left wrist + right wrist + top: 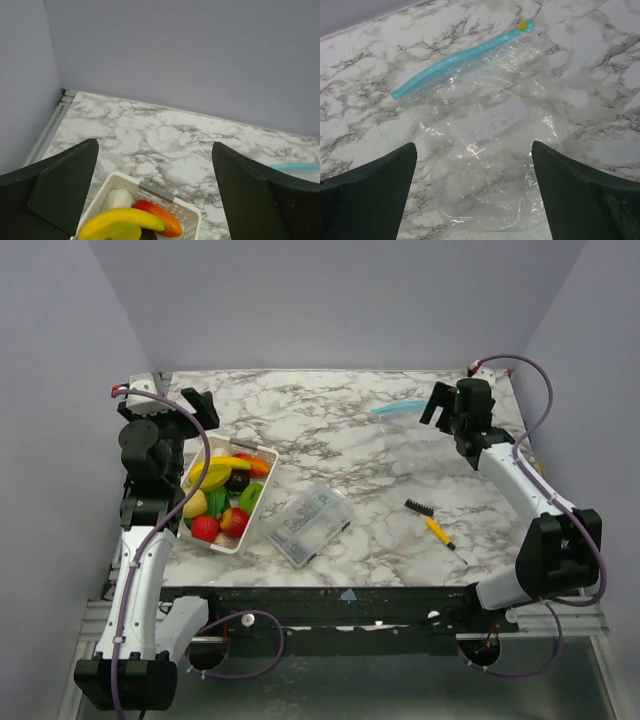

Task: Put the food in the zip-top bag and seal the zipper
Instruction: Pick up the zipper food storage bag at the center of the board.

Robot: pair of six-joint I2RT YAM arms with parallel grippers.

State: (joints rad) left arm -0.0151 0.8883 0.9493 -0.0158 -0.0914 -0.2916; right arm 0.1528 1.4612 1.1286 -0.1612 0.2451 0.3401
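Judging by how things lie, the task has barely begun. All of the food [225,495] sits heaped in the white tray [192,212] at the left side of the marble table [330,440]. The banana [120,220] lies on top, with an orange-red piece [160,217] and a pale white piece [119,199] beside it. The zip-top bag [490,150] lies flat and empty on the far right part of the table, well apart from the tray. Its light blue zipper [455,57] runs along the far edge, with a small yellow slider [522,24] at one end. Whether the mouth is parted or pressed shut cannot be told from these views. Every piece has yet to be carried across, and the sealing comes after that.

The right gripper [473,144] hovers over the bag with its jaws spread wide, one on each side of the plastic. It holds nothing, and it does not appear to touch the bag. The left gripper [155,145] hangs above the far end of the tray with its jaws equally wide. It too is empty and clear of the fruit below.

A clear rigid box [305,523] and a yellow-handled screwdriver [432,525] lie between the two work areas, touched by neither arm
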